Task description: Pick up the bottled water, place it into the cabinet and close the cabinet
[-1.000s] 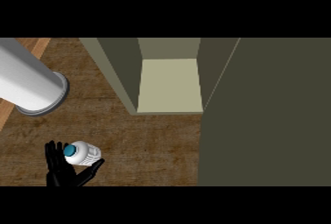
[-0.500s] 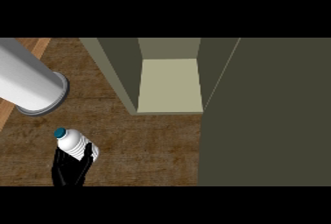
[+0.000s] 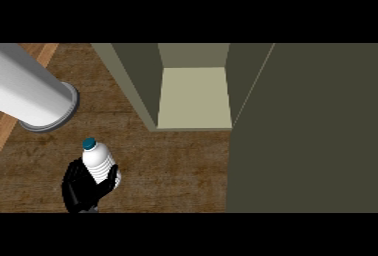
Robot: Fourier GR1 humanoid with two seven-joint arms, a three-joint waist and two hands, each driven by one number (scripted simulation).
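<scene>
Brown wood-grain counter (image 3: 184,165) filled most of the view, scuffed and matte, with the olive cabinet (image 3: 193,97) standing open up ahead of the fingers and its big flat door (image 3: 310,135) swung out well off to the right side of them. What changed over the last second: the bottled water (image 3: 98,162) went from sitting low, seen nearly cap-on, to being raised and tipped so its whole ribbed white body showed, teal cap pointing away from the fingers toward the cabinet. So I'd say the pick was basically done and the carry to the shelf was next. Which hand (image 3: 87,186) it was I honestly couldn't tell from this angle, since no forearm showed, but it was black and glossy, with fingers curled round the lower half of the bottle, grasping it. The cabinet's inside looked pale cream, smooth and boxy, sharp-edged panels. Up and left of the fingers a fat light-grey cylinder (image 3: 33,95) with a flared rim cut across the corner, smooth like metal or plastic. Only one hand showed, the other was out of view.
</scene>
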